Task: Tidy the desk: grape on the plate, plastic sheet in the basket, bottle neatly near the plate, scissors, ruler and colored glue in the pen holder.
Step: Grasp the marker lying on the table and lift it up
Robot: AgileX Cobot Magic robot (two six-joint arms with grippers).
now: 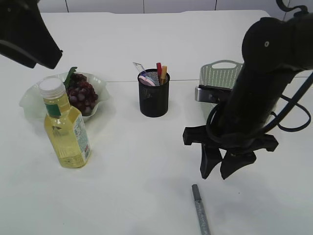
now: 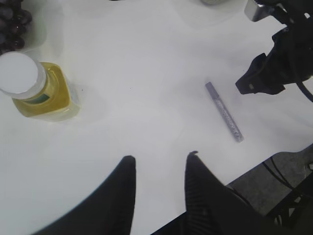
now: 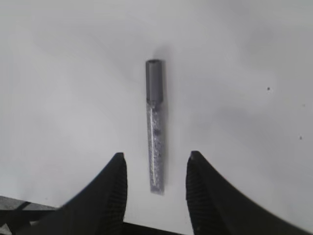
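Right gripper (image 1: 221, 172) hangs part-open and empty directly above the glue tube (image 1: 200, 209) lying flat on the table (image 1: 146, 186), left gripper (image 2: 159, 166) likewise part-open and empty, raised above the bottle (image 1: 65, 127) standing beside the plate (image 1: 100, 88) of grapes (image 1: 82, 94).

A: Glitter glue tube (image 3: 155, 125)?
B: Lying flat on the desk (image 3: 244, 73) below the right hand (image 3: 155, 169), grey cap pointing away.
A: Others?
B: Grapes (image 1: 82, 94) on plate (image 1: 29, 100), yellow bottle (image 1: 66, 128) upright beside it, well left of that hand.
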